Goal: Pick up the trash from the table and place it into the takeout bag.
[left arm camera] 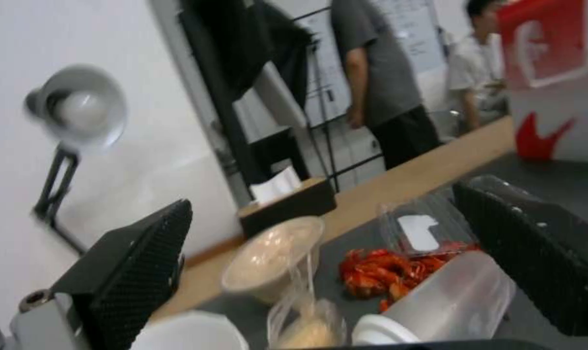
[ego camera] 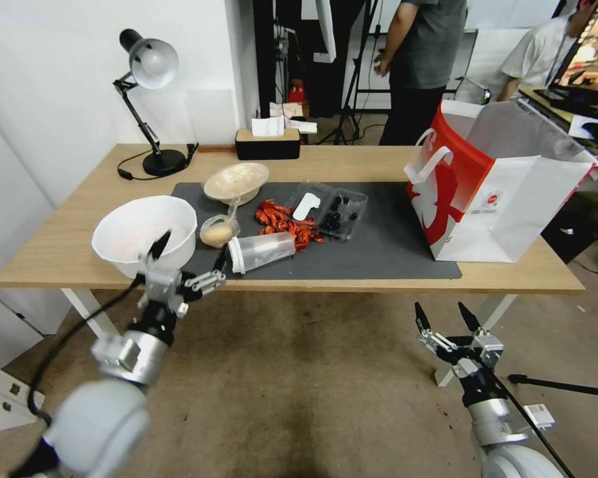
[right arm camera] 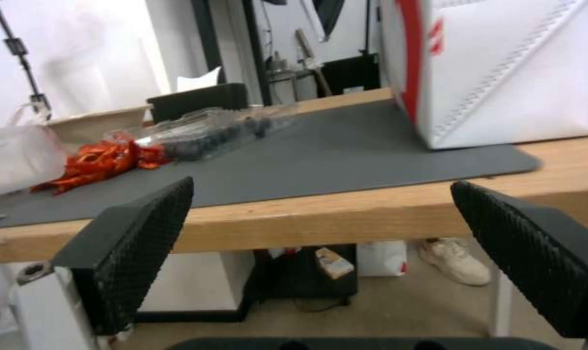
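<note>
On the table's (ego camera: 352,162) dark mat (ego camera: 385,249) lies the trash: a clear tumbler (ego camera: 262,251) on its side, a small tub of beige food (ego camera: 219,231), a beige bowl (ego camera: 236,180), red shells (ego camera: 286,222) and a clear tray (ego camera: 332,209). A big white bowl (ego camera: 143,232) stands at the left front. The takeout bag (ego camera: 498,192) stands upright at the right end. My left gripper (ego camera: 189,252) hangs open at the table's front edge, facing the tumbler (left arm camera: 449,301) and tub (left arm camera: 310,330). My right gripper (ego camera: 445,317) is open, below the table's front edge.
A desk lamp (ego camera: 149,99) and a black tissue box (ego camera: 267,141) stand at the back of the table. People stand behind it. The right wrist view faces the table's edge (right arm camera: 346,214), the mat (right arm camera: 320,155) and the bag (right arm camera: 501,68).
</note>
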{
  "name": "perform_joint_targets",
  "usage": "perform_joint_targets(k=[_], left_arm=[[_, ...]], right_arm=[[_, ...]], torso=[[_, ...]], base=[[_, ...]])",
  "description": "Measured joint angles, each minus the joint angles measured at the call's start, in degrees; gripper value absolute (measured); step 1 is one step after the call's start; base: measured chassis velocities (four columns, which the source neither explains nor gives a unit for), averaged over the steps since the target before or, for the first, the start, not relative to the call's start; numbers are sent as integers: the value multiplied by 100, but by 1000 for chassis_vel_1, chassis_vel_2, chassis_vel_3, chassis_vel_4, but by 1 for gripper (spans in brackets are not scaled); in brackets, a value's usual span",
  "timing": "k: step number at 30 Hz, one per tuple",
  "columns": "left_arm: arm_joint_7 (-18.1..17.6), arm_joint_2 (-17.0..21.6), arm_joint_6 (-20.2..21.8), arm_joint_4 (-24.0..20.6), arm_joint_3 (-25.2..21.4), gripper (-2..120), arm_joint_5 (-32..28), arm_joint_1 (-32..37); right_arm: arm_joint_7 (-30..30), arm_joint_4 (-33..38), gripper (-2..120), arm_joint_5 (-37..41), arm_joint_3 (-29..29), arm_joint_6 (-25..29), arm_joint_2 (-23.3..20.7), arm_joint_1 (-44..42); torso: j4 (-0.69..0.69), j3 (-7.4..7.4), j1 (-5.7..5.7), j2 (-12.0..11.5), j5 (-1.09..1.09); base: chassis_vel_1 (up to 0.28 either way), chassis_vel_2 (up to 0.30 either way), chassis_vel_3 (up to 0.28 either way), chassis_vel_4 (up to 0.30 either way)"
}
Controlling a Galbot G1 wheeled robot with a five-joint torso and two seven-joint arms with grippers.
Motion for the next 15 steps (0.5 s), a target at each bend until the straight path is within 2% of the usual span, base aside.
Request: perform_joint_targets(k=[1, 4, 5, 6, 9, 10, 13, 14, 15], left_arm=[[0, 0, 0, 0, 0, 100, 0, 0], [303, 626, -178, 70, -1, 100, -12, -96], [313, 805, -153, 69, 23, 100, -22, -92], [313, 805, -153, 69, 23, 100, -22, -92], [308, 1452, -3, 136, 263, 100, -171, -236], [308, 1452, -3, 136, 263, 100, -171, -236], [198, 2537, 255, 126, 524, 100, -661, -466], [198, 2537, 255, 126, 524, 100, -661, -466], [138, 2815, 282, 95, 528, 100, -831, -429]], right_arm=[[0, 0, 100, 0, 0, 0, 0, 0], [4, -23, 100, 1, -96, -30, -40, 73], [4, -22, 100, 1, -139, -50, -60, 110], [4, -22, 100, 1, -139, -50, -60, 110], [5, 9, 100, 4, -211, -115, -118, 172], [5, 9, 100, 4, -211, -115, -118, 172], [4, 25, 100, 6, -194, -123, -141, 99], [4, 25, 100, 6, -194, -123, -141, 99], [2, 26, 100, 7, -191, -123, -142, 78]], torso=[[0, 0, 0, 0, 0], [-9, 0, 0, 0, -6], [-7, 0, 0, 0, -2], [-7, 0, 0, 0, -2], [-1, 0, 0, 0, -6], [-1, 0, 0, 0, -6], [-9, 0, 0, 0, -2], [-9, 0, 0, 0, -2], [-8, 0, 0, 0, -1]], base=[[0, 0, 0, 0], [0, 0, 0, 0], [0, 0, 0, 0], [0, 0, 0, 0], [0, 0, 0, 0], [0, 0, 0, 0], [0, 0, 0, 0], [0, 0, 0, 0], [0, 0, 0, 0]])
